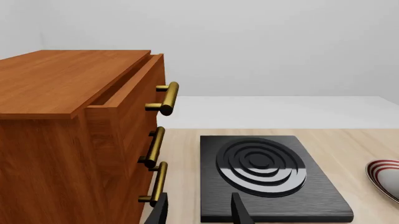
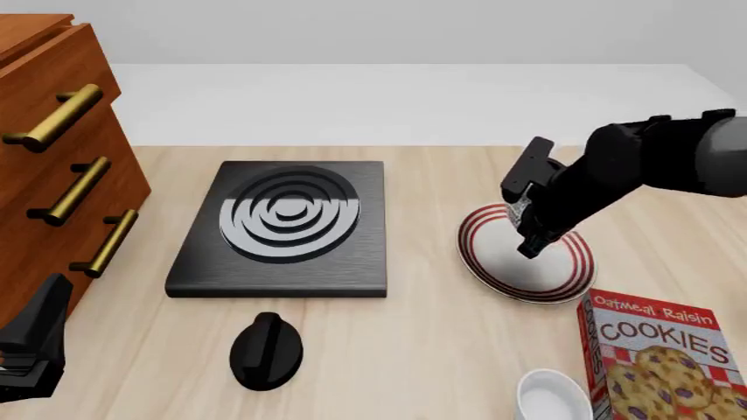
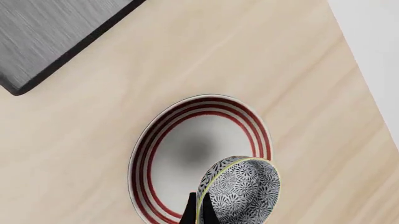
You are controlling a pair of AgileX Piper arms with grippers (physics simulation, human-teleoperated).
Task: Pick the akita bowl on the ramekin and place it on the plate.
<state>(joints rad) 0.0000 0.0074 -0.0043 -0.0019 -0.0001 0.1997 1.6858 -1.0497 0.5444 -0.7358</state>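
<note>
In the right wrist view the grey-and-white speckled akita bowl [image 3: 246,193] hangs tilted over the plate [image 3: 142,158], casting a shadow on the plate's white middle. My right gripper [image 3: 199,206] is shut on the bowl's rim. In the front view the right gripper [image 2: 527,238] hovers over the red-ringed plate [image 2: 548,278], and the arm hides most of the bowl. The plain white ramekin [image 2: 551,395] stands with nothing on it at the table's near edge. My left gripper [image 1: 199,212] is open with nothing in it, low at the near left [image 2: 33,348].
A black stove plate [image 2: 286,227] with grey rings lies mid-table, with a black knob [image 2: 266,350] in front of it. A wooden drawer cabinet [image 2: 52,175] with brass handles stands at the left. A cookies box [image 2: 659,363] lies beside the ramekin.
</note>
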